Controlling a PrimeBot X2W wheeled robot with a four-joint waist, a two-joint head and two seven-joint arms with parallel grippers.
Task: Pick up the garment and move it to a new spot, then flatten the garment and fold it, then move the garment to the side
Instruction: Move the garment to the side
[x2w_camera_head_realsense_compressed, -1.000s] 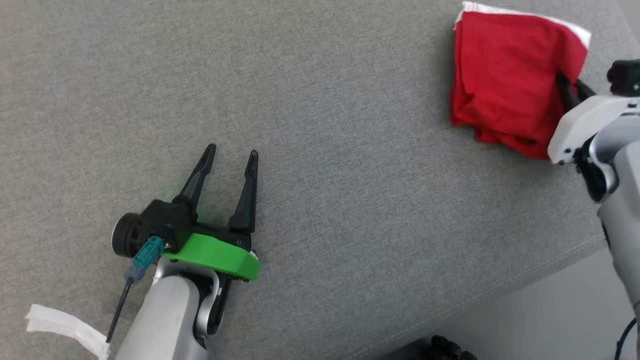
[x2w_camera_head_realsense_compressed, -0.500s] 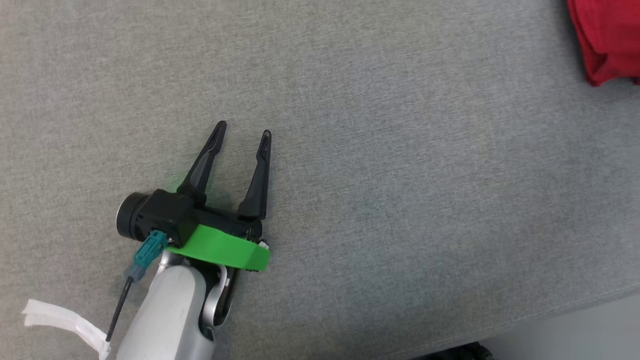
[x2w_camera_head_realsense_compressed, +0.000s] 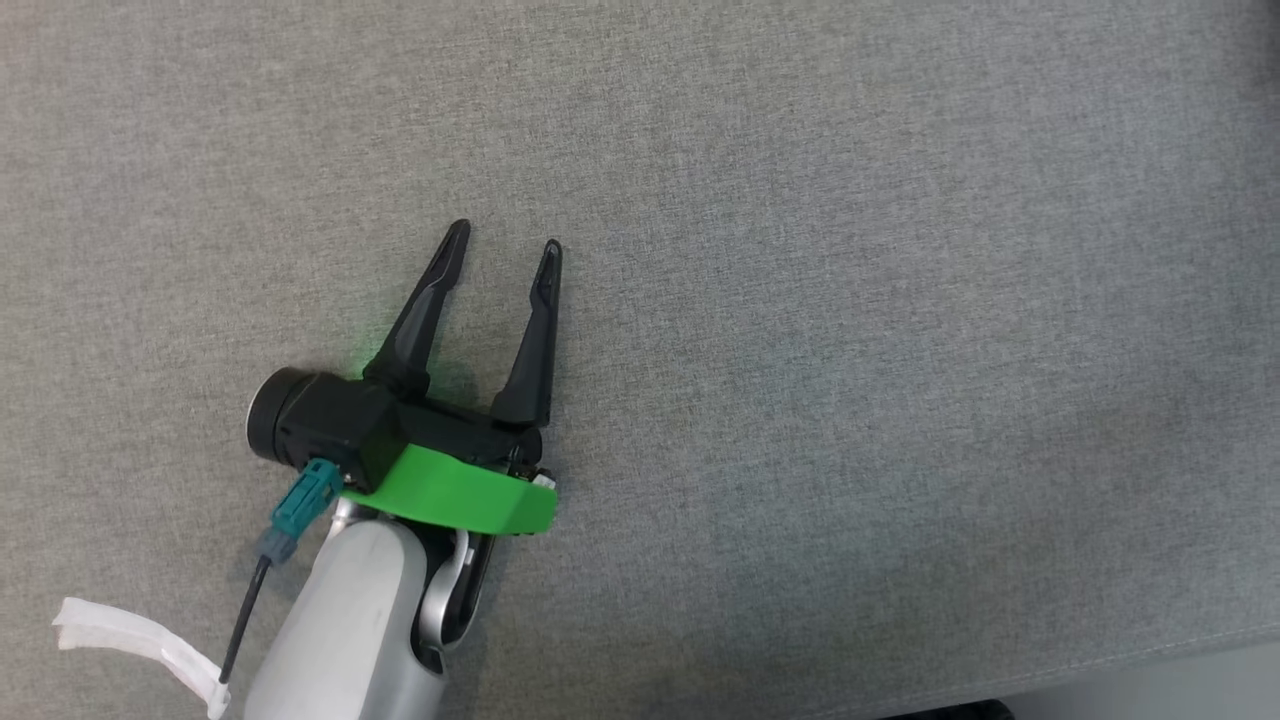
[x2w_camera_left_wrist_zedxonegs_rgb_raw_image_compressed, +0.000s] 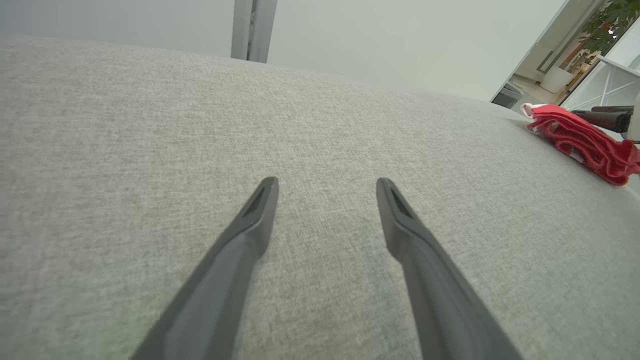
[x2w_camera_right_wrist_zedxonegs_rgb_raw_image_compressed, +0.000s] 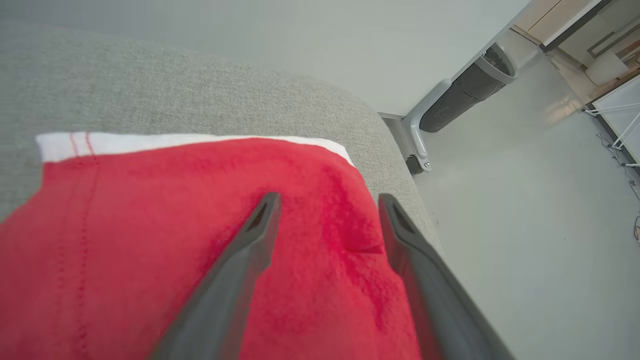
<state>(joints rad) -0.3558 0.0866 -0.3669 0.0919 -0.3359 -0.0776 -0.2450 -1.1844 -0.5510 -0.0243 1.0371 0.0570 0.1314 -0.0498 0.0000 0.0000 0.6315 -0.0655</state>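
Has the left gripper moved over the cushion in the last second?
Yes, slightly. The head camera has turned too, but judged against the front edge of the cushion, the open left gripper now sits farther from that edge, higher up the head view.

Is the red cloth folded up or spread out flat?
Folded. The red garment lies in a compact stack; the left wrist view shows several layers piled at its edge.

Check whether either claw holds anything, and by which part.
Nothing is held: left claw open over bare cushion; right claw open over the red garment.
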